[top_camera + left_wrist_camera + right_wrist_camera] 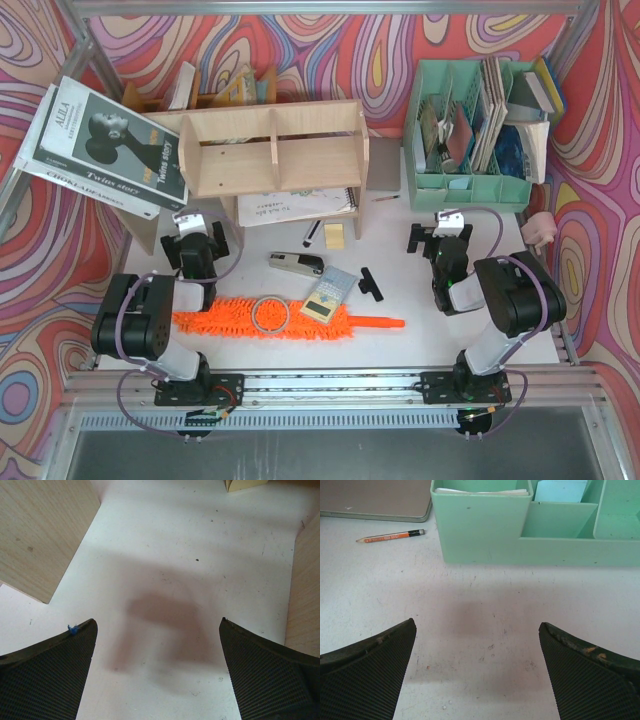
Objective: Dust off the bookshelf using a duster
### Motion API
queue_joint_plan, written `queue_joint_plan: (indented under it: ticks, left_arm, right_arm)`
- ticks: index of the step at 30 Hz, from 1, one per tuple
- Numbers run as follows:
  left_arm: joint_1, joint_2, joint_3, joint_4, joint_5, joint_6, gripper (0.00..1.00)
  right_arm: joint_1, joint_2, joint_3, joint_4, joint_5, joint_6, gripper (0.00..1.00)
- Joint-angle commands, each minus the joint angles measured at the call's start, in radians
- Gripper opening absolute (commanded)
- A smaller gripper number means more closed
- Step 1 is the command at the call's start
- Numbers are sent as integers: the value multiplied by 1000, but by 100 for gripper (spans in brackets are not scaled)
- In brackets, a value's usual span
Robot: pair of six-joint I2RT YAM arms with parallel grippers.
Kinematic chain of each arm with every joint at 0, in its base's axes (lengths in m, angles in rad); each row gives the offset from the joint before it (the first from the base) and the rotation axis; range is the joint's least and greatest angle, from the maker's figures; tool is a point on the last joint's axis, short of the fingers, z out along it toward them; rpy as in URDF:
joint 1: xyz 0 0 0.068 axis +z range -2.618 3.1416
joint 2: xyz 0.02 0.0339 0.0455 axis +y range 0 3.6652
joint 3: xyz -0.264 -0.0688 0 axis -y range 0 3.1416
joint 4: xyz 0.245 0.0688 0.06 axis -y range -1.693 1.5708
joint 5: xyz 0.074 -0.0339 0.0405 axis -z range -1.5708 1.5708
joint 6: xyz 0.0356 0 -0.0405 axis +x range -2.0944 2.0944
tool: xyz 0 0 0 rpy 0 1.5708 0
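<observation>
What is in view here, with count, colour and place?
bookshelf: one, light wood, back centre
duster: one, orange, front, between the arms
ring: one, pale, on duster
booklet: one, blue and yellow, overlapping the duster
stapler: one, silver and black, centre
small piece: one, black, right of booklet
sticky notes: one pad, yellow, before bookshelf
notebook: one, white, under bookshelf
organiser: one, mint green, back right
pencil: one, orange, left of organiser
magazines: stack, black and white, back left
left claw: one, black, open, facing bookshelf
right claw: one, black, open, facing organiser
</observation>
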Motion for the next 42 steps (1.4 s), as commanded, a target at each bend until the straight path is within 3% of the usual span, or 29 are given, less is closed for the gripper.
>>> queue_joint_plan:
  ticks: [1,8,12,18,21,25,29,32,34,37,42]
  left_arm:
    - [5,-2,-34,63,13,-10,98]
    - [-77,26,-220,489,-28,89,98]
    - [-230,-62,-226,493,-198,244,98]
    - [-404,-221,-260,485,-419,327,98]
    - [-527,-316,-231,429,-578,408,98]
    - [-700,-422,-157,266,-725,434,98]
    - [-872,-505,-126,259,-817,463,99]
    - [-962,-581,-62,62,-834,390,98]
    - [-994,-648,-26,-83,-846,261,98]
    - [-1003,-792,46,-500,-809,-29,98]
    - [-1003,-996,98,-855,-775,-177,98]
  right_arm:
    - [-6,7,5,10,1,5,99]
    - [-7,5,-8,33,-17,-14,99]
    - [-6,-11,-33,66,-67,-33,99]
    - [-2,-68,-71,82,-102,-56,99]
    - [29,-146,-66,11,-92,-88,99]
    - [156,-287,-46,-102,-26,-182,99]
    - [192,-466,6,-270,-109,-117,99]
    - [192,-589,47,-440,-158,-4,99]
    - [192,-654,95,-582,-131,101,99]
    - [192,-732,194,-828,-136,209,99]
    - [189,-793,327,-1235,59,585,99]
